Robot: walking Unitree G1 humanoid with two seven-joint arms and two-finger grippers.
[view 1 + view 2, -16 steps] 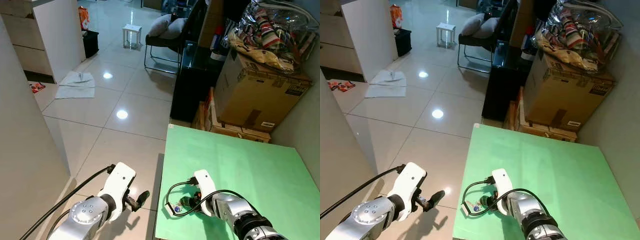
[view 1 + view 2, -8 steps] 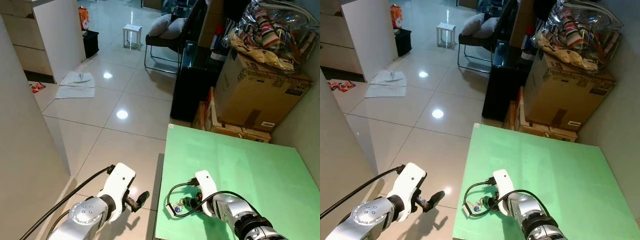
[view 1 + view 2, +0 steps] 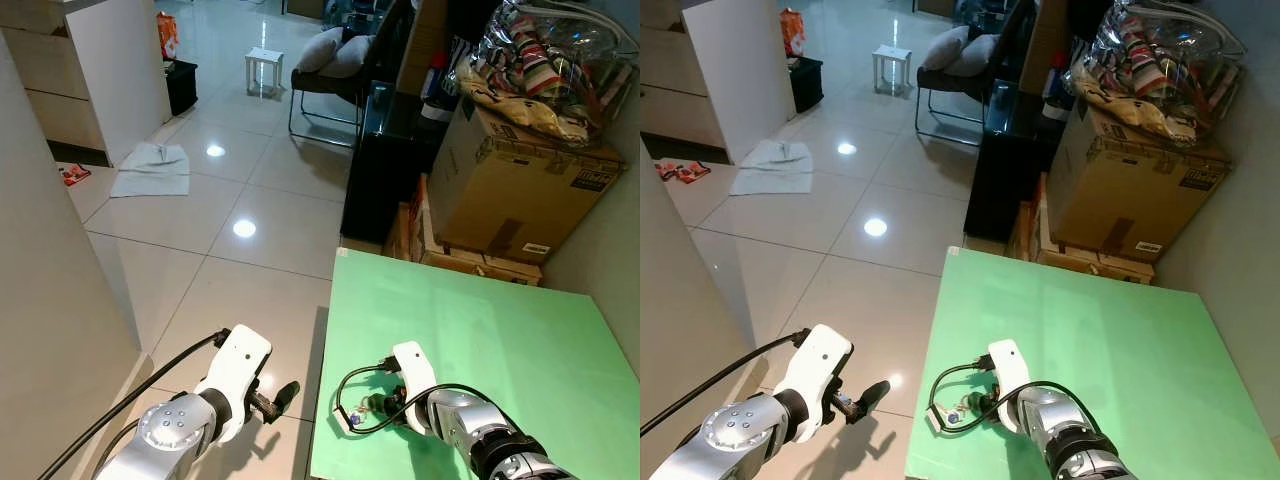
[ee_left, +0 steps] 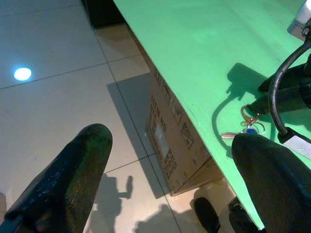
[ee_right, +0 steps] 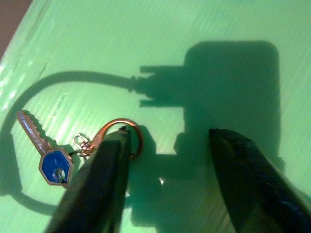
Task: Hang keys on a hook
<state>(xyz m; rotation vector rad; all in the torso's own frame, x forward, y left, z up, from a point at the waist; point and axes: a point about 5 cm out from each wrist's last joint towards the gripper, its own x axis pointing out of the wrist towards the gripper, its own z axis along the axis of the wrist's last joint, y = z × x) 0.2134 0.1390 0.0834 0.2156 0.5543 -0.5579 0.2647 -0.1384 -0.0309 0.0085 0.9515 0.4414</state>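
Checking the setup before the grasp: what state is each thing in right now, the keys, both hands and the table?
keys: lying flat near the green table's edge, not gripped.
right hand: open, low over the table, one finger over the copper clasp.
left hand: open, holding nothing, over the floor beside the table.
green table: bare apart from the keys.

Key (image 5: 41, 153) ring (image 5: 124, 136) partly behind right finger (image 5: 99, 187); both fingers cut by edge. Box (image 4: 177, 145) half under green top (image 4: 204, 53).
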